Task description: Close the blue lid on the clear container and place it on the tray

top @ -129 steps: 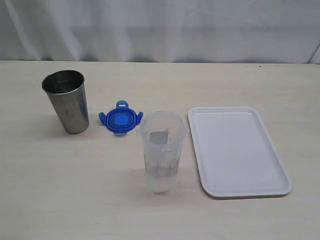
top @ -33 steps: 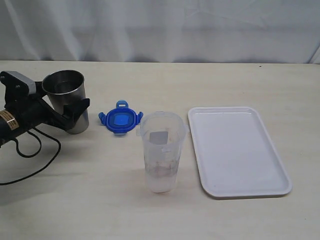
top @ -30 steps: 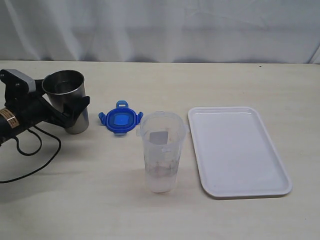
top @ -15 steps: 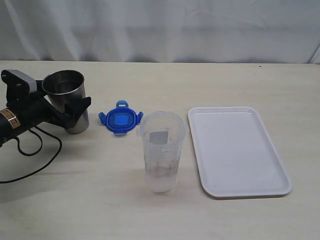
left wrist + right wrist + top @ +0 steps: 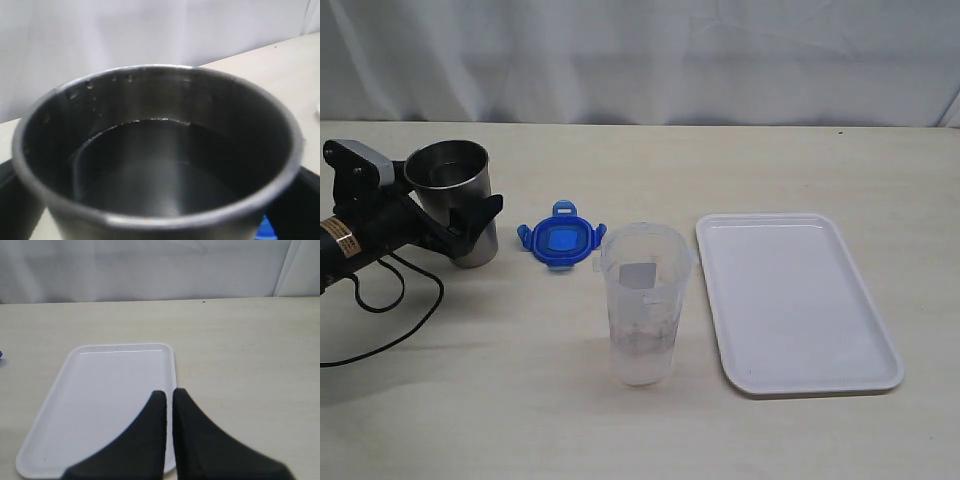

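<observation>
Change: the left arm has come in from the left edge, where a few seconds ago the desk (image 5: 520,400) had no arm on it. Over the last second it has barely moved. Nothing on the desk has shifted.

Near to far:
- clear container (image 5: 642,305): upright, mouth open, no lid on, small label on its wall. It stands just beside the tray and does not touch it.
- tray (image 5: 798,300): white, flat on the desk, nothing on it.
- right claw (image 5: 169,400): clenched on nothing, hanging short of the tray's near end. It is out of the exterior view.
- blue lid (image 5: 561,243): flat on the desk with flaps splayed out, between the container and the steel tumbler, untouched. I can't make out a sticker.
- steel tumbler (image 5: 455,200): upright, with the left claw (image 5: 470,222) spread wide to either side of it. I can't tell whether the fingers touch it.

Read: the left claw is lined up on the tumbler, not on the lid, so nothing has been done for the task yet. The lid still has to be picked up, pressed onto the container and snapped shut, then the container moved onto the tray.
</observation>
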Available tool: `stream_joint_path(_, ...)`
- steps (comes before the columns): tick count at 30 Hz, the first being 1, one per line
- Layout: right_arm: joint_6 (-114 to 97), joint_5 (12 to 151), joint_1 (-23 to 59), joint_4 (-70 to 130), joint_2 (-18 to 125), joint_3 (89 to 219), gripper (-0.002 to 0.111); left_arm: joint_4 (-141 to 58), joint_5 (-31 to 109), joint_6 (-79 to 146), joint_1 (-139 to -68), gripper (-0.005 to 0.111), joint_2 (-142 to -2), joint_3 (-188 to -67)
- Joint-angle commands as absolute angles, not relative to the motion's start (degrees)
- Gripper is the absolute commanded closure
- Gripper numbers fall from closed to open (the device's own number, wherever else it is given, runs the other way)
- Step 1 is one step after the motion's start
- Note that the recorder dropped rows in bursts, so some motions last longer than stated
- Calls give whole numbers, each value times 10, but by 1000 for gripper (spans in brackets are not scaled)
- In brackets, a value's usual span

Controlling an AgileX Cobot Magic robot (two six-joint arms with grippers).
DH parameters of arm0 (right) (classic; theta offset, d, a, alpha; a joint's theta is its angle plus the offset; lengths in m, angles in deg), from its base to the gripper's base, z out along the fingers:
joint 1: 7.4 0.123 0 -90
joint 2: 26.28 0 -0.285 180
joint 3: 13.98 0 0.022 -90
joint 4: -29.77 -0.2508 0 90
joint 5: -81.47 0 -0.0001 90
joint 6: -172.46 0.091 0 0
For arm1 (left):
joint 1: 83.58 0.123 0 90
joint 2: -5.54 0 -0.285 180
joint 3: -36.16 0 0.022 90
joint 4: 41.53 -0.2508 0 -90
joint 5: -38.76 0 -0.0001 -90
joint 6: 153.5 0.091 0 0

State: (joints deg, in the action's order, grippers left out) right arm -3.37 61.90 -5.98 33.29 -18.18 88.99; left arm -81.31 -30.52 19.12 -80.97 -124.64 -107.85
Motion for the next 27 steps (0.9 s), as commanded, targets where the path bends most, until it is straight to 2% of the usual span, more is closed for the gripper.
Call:
stream_joint_path(1,-32,618,-59,332,-185,888,104,-813,-312,187,-811,2,-1247,-1081)
stream_joint_path(27,-32,618,-59,332,-185,888,104,-814,-312,187,-811,2,-1247,-1081)
